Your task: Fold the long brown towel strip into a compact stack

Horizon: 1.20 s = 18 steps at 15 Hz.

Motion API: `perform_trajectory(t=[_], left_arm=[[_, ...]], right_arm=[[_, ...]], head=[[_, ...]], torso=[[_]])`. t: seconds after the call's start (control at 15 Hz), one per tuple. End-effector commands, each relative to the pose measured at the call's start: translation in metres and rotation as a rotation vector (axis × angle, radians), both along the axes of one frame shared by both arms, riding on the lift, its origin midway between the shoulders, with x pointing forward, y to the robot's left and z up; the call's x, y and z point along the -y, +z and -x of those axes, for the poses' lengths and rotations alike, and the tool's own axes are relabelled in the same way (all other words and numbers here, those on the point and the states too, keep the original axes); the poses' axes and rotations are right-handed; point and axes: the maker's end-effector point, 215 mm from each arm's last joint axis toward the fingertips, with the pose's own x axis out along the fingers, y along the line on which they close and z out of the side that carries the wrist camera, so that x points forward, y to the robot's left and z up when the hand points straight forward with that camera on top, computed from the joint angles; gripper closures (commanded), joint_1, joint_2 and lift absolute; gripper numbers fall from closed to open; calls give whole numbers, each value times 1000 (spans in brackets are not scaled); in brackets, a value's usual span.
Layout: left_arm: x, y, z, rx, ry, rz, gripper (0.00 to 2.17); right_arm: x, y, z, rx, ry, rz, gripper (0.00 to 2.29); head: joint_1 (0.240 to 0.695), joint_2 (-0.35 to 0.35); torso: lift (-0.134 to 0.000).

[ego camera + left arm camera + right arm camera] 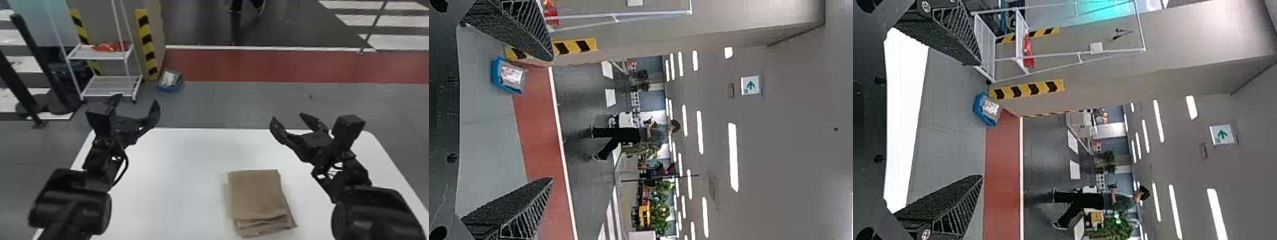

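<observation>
The brown towel [257, 194] lies on the white table, right of its middle, folded into a layered, roughly rectangular stack; its near edge shows several uneven layers, and a lower layer sticks out at the right. My left gripper [137, 103] is raised over the table's far left part, open and away from the towel. Beyond the towel and to its right, my right gripper [289, 123] is also raised, open and empty. In the left wrist view the left gripper [553, 120] has its fingers wide apart; the right wrist view shows the right gripper [982, 120] likewise spread.
The white table [172, 178] extends under both arms. Past its far edge stand a white shelf rack [108, 86] with a red item on it and a blue bin [170, 81] on the floor. A striped post [146, 44] rises beside the rack.
</observation>
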Motion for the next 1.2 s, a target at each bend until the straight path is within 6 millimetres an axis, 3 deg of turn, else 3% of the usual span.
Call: perform_trajectory(t=[0.0, 0.33, 0.53, 1.13], left_arm=[[-17, 1, 3, 6, 18, 10, 22], [-11, -5, 8, 1, 6, 25, 19], [-2, -6, 9, -1, -9, 30, 22], [-2, -8, 8, -6, -9, 30, 22]], right_arm=[[-27, -3, 1, -1, 37, 7, 80], [-37, -7, 3, -5, 38, 14, 80], [-31, -9, 4, -6, 29, 14, 80], [-5, 2, -3, 19, -27, 6, 83]], head=[[659, 25], [662, 82], [667, 82], [665, 52]], torso=[[0], [0], [0], [0]])
